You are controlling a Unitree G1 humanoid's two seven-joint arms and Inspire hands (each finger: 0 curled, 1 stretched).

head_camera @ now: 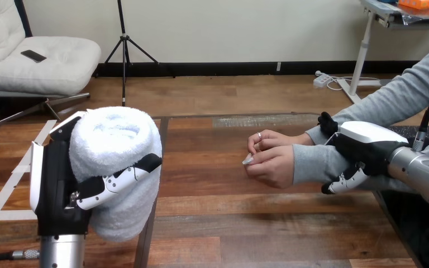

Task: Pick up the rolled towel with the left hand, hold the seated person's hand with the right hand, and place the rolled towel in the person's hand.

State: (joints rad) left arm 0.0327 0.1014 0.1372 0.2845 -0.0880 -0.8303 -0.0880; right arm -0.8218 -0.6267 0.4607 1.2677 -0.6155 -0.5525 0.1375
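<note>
A white rolled towel stands upright in my left hand at the near left, lifted above the table, with my thumb and fingers curled round its side. At the right, my right hand wraps the person's grey-sleeved forearm just behind the cuff, thumb on the near side and fingers over the far side. The person's nearer hand is loosely curled with its fingers pointing left. Their other hand lies right behind it, touching it. The towel is well to the left of both hands.
The wooden table has a greyer glass-like strip along its far edge. Bare table lies between the towel and the person's hands. White tape lines mark the table's left part.
</note>
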